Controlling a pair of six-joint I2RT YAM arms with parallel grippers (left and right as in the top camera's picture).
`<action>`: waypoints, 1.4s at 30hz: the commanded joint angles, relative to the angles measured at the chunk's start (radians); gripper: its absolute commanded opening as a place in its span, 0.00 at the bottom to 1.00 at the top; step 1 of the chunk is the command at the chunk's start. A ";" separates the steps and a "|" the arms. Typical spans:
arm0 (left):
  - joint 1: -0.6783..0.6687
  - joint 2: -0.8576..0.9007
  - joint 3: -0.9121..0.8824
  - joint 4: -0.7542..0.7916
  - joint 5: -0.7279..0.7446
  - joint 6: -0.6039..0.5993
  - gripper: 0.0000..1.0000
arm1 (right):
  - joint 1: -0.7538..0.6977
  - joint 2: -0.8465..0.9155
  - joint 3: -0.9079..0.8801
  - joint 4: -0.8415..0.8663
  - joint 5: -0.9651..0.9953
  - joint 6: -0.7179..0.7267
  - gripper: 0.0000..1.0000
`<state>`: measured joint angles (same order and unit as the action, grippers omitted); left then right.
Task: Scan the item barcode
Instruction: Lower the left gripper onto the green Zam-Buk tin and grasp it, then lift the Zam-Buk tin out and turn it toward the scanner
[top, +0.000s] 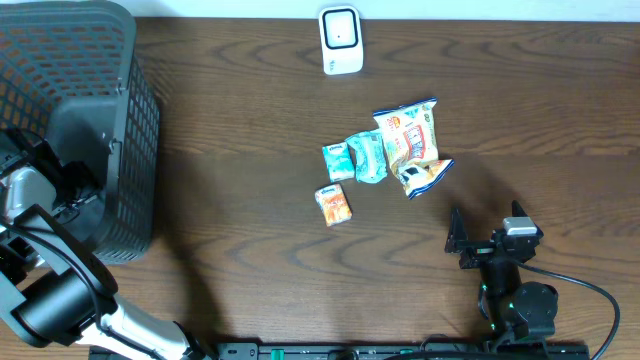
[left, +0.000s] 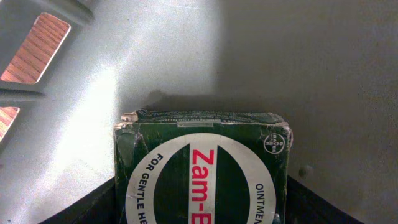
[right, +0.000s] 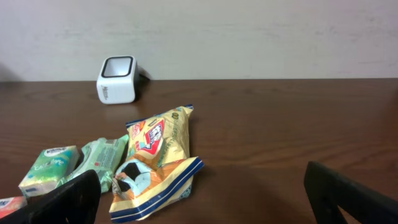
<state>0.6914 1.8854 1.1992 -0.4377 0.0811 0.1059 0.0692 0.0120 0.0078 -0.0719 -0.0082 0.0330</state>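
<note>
Left wrist view: green ointment box (left: 202, 168) lies in the basket (left: 298, 68), lower centre, between the left hand's (left: 202, 205) fingers; grip unconfirmed. Right hand (right: 208, 193) spread wide, empty. Advise a square, firm closure before lifting toward the scanner (top: 340, 40).

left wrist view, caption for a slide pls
Green ointment box flanked by the left gripper's fingers inside the grey basket

Overhead straight down, left wrist close inside basket (left: 280, 56), right wrist low, sharing scanner (right: 117, 79)

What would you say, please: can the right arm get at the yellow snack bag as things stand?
Probably yes: the open right gripper faces the yellow snack bag, with only bare table between.
</note>
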 joint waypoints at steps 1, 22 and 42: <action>-0.002 0.047 -0.022 -0.025 0.043 0.008 0.69 | -0.006 -0.005 -0.002 -0.003 0.002 -0.012 0.99; -0.002 -0.181 -0.022 0.018 0.243 -0.114 0.47 | -0.006 -0.005 -0.002 -0.003 0.002 -0.012 0.99; -0.135 -0.622 -0.022 0.463 0.705 -0.688 0.47 | -0.006 -0.005 -0.002 -0.003 0.002 -0.012 0.99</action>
<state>0.6201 1.2854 1.1767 0.0109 0.6750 -0.4717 0.0692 0.0120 0.0078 -0.0719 -0.0082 0.0330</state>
